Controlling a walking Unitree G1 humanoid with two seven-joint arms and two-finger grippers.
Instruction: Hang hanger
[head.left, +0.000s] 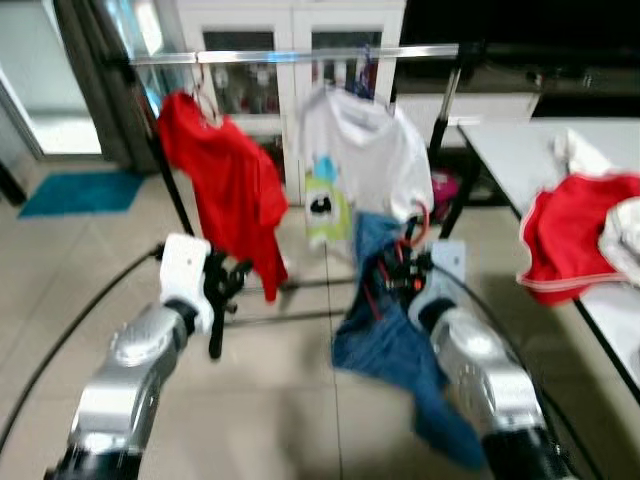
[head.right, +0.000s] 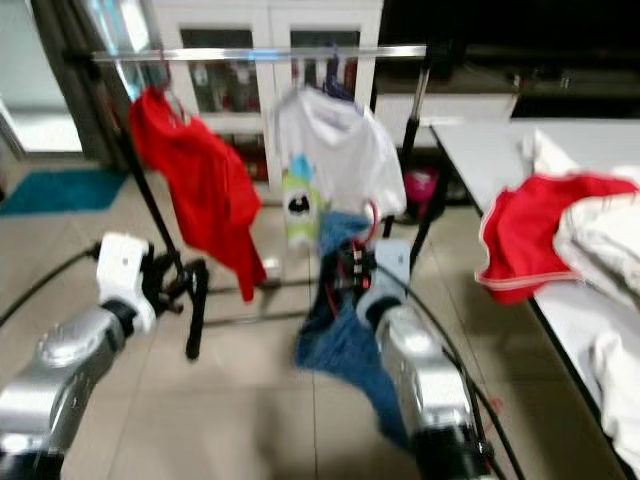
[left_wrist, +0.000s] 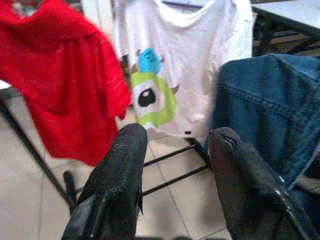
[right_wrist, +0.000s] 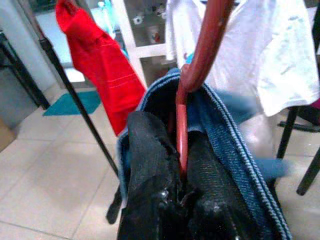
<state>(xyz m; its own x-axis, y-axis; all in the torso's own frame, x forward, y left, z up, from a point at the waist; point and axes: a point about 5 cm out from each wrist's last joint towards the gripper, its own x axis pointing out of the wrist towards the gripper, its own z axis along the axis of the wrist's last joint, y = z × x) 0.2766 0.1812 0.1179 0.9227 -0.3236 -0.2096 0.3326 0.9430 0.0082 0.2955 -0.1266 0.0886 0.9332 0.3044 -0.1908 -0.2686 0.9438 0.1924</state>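
Note:
My right gripper (head.left: 395, 268) is shut on a red hanger (right_wrist: 200, 55) that carries a blue denim garment (head.left: 395, 350); the garment hangs down below the gripper, in front of the rack. The hanger's hook (head.left: 420, 222) rises just above the gripper, well below the silver rail (head.left: 300, 55). On that rail hang a red shirt (head.left: 225, 190) at the left and a white shirt with a green monster print (head.left: 360, 160) in the middle. My left gripper (head.left: 225, 300) is open and empty, low and left of the denim, with its fingers (left_wrist: 120, 185) pointing toward the rack.
A white table (head.left: 530, 150) stands at the right with a red-and-white garment (head.left: 570, 240) and pale clothes piled on it. The rack's black legs (head.left: 175, 200) and floor bars cross the tiled floor. A white cabinet (head.left: 290, 30) stands behind the rack, and a teal mat (head.left: 80, 192) lies far left.

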